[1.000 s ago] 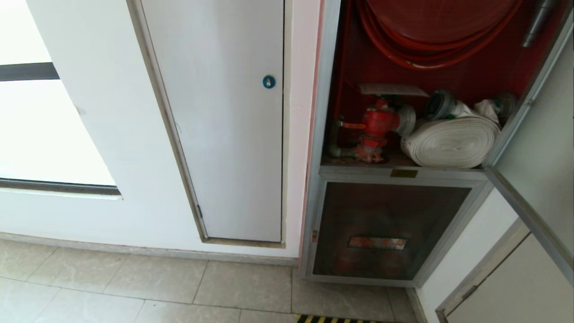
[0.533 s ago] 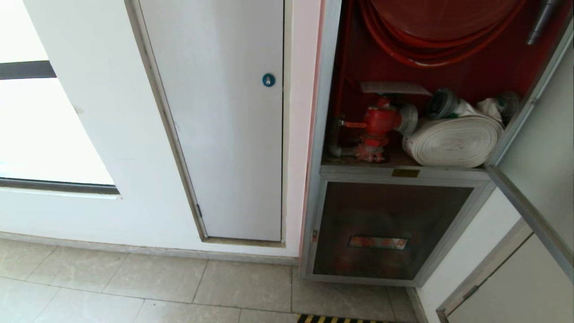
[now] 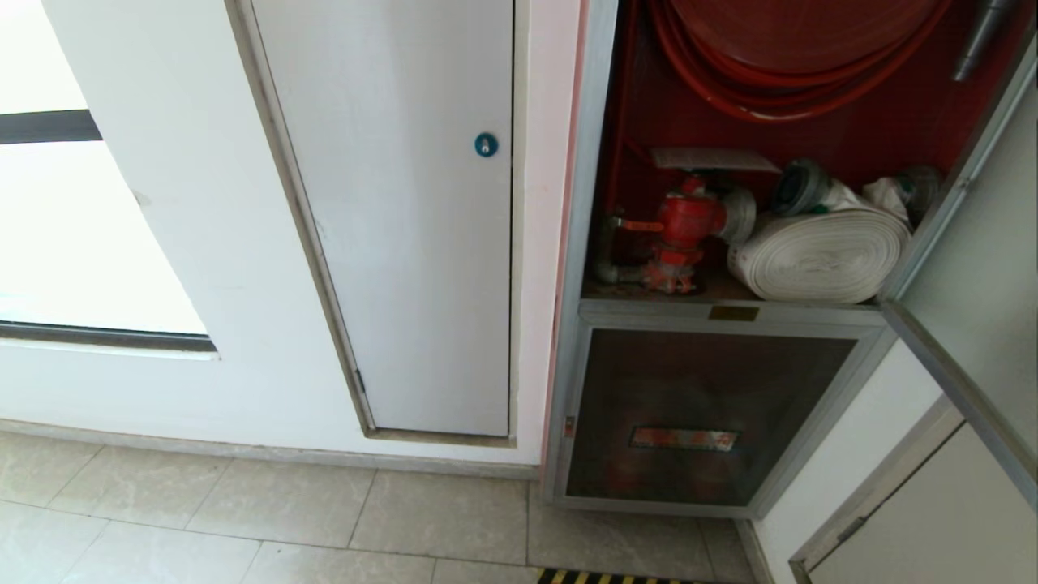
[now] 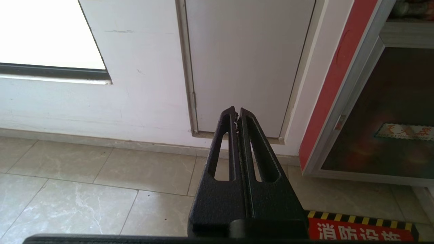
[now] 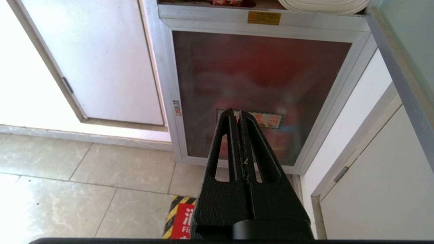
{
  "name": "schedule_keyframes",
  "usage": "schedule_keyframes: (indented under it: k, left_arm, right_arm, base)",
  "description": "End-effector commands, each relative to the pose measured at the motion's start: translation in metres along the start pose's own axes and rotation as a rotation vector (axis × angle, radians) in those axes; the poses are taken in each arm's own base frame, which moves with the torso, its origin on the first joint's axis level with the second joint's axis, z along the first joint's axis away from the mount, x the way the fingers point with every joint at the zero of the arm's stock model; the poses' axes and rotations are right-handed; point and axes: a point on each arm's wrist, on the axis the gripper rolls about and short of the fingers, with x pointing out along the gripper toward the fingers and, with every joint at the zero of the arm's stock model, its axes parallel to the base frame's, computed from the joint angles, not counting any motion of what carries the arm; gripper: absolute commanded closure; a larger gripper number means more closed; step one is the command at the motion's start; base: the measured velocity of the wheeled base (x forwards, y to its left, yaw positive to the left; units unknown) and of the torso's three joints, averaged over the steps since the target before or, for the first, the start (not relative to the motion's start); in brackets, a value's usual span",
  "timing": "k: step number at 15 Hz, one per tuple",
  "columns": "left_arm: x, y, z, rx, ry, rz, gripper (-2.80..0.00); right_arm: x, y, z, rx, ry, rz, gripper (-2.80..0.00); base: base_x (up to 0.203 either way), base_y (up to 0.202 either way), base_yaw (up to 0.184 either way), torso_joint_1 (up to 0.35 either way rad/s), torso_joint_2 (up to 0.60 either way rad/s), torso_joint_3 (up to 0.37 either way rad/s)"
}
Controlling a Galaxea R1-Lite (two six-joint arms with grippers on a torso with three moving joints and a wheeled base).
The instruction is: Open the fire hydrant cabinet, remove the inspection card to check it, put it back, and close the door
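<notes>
- Head view only: fire hydrant cabinet (image 3: 577, 243) stands open, door (image 3: 973, 268) swung to its right; inspection card (image 3: 712, 160) lies atop the red valve (image 3: 685, 223) inside, white rolled hose (image 3: 819, 255) beside the valve.
- Left wrist view only: left gripper (image 4: 237, 115), fingers pressed together, empty.
- Right wrist view only: right gripper (image 5: 236, 116), fingers pressed together, empty, below the cabinet's shelf.

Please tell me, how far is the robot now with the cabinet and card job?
The door of the fire hydrant cabinet already stands open. The inspection card lies on the red valve; whether it was checked cannot be told. Nothing is in hand: left gripper and right gripper are shut, empty, held low. Closing the door remains.
</notes>
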Motion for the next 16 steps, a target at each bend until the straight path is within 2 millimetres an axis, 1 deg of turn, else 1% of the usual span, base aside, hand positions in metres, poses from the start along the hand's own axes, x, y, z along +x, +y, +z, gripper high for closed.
schedule_keyframes:
  k: [1, 16]
  left_arm:
    - [0.0012, 0.0001, -0.0050, 0.000, 0.017, 0.001, 0.00]
    - [0.0011, 0.0001, -0.0052, -0.001, 0.018, 0.001, 0.00]
  right_arm:
    - [0.0001, 0.0000, 0.0000, 0.000, 0.001, 0.000, 0.00]
    - [0.0001, 0.0000, 0.0000, 0.000, 0.001, 0.000, 0.00]
  base:
    - [0.000, 0.000, 0.000, 0.000, 0.00, 0.000]
    - [0.000, 0.000, 0.000, 0.000, 0.00, 0.000]
